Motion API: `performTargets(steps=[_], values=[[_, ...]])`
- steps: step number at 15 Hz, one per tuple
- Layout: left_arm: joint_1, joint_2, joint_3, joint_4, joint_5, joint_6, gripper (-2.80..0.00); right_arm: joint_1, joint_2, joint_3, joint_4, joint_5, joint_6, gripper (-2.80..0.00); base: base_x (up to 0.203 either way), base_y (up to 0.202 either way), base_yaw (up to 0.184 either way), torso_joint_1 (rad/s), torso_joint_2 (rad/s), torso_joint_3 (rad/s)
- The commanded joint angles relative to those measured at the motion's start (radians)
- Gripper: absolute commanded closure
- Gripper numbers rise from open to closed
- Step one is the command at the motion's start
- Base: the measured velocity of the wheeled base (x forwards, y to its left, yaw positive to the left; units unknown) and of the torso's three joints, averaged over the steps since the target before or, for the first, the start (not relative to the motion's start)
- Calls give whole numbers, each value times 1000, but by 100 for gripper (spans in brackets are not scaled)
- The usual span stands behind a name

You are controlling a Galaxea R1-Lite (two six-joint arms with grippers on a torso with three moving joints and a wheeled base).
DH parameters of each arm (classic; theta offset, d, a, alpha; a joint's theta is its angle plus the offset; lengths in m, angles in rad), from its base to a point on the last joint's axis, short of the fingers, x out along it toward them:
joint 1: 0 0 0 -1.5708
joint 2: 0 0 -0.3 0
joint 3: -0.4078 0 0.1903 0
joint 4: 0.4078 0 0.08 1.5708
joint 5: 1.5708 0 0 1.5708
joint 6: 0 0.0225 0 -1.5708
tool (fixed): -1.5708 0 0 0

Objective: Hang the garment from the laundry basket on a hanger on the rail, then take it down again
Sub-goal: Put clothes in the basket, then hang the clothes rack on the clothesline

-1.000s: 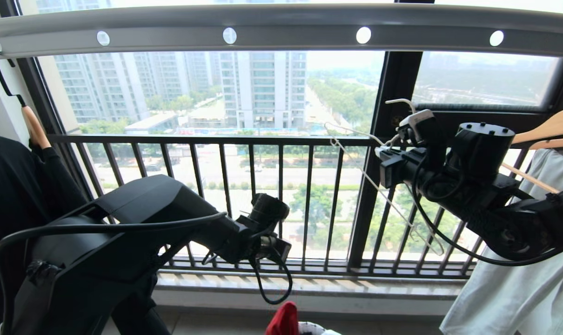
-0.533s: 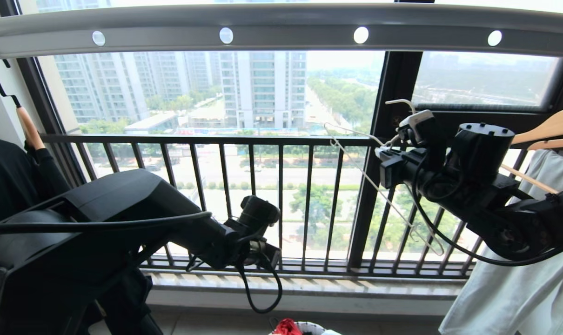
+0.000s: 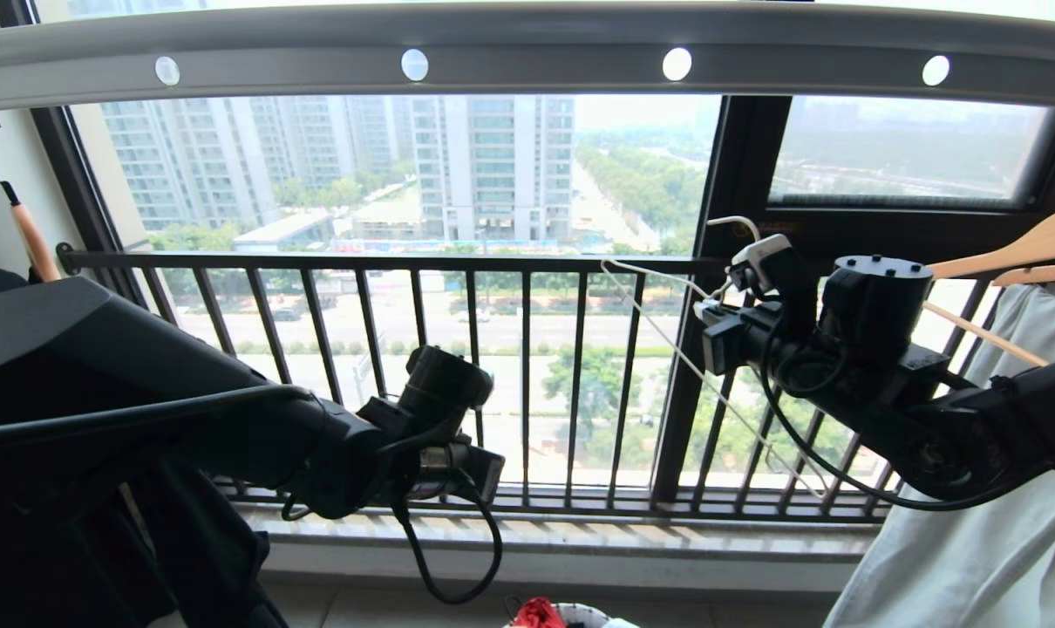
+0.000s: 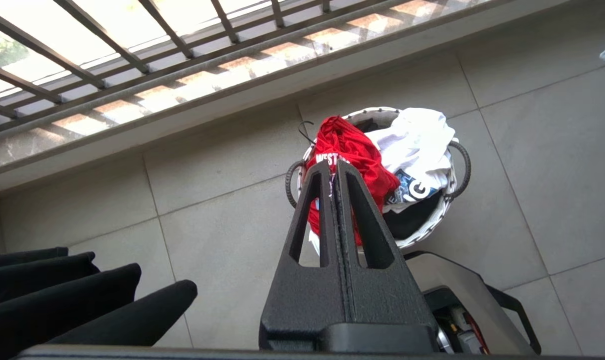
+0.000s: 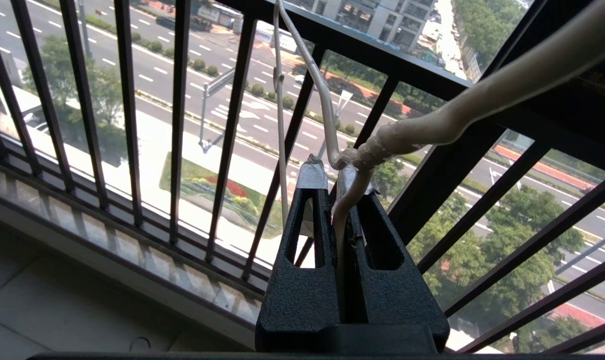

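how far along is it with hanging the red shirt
Early. Done: the right gripper is shut on the hanger. In hand: the left gripper, shut and empty, hangs above the garment. Left: the garment lies in the laundry basket; it is not on the rail yet.

i see the rail [image 3: 527,52] as smooth matt grey metal, and the hanger [image 5: 422,125] as thin cream-coated wire. the garment [image 4: 350,155] is soft red cloth in a woven white laundry basket [image 4: 422,232], on matt floor tiles [image 4: 207,200]

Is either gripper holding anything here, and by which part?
The right gripper holds the hanger by its neck below the hook. The left gripper is shut on nothing, above the laundry basket.
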State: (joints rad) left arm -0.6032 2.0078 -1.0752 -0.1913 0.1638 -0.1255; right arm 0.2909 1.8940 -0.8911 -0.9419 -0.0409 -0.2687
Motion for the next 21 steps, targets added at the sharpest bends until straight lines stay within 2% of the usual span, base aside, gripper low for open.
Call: performTargets(steps=[1,5,7,12,17,21], values=[[-1,-88,-1,5,0,3,0,7,-5,43,-7,-3,-1,0,0,0,0,0,0,0],[20,-260,52,6,1,26,0,11,-10,154,-71,-7,8,0,0,0,0,0,0,0],[27,-317,57,6,-1,27,0,14,-42,169,-95,-46,5,0,0,0,0,0,0,0],[9,-438,77,20,-1,37,0,13,-231,270,-94,-93,5,0,0,0,0,0,0,0],[8,-566,86,69,-1,85,0,13,-433,290,-59,-175,-1,0,0,0,0,0,0,0],[8,-617,95,70,0,99,0,6,-530,259,53,-248,-9,0,0,0,0,0,0,0]])
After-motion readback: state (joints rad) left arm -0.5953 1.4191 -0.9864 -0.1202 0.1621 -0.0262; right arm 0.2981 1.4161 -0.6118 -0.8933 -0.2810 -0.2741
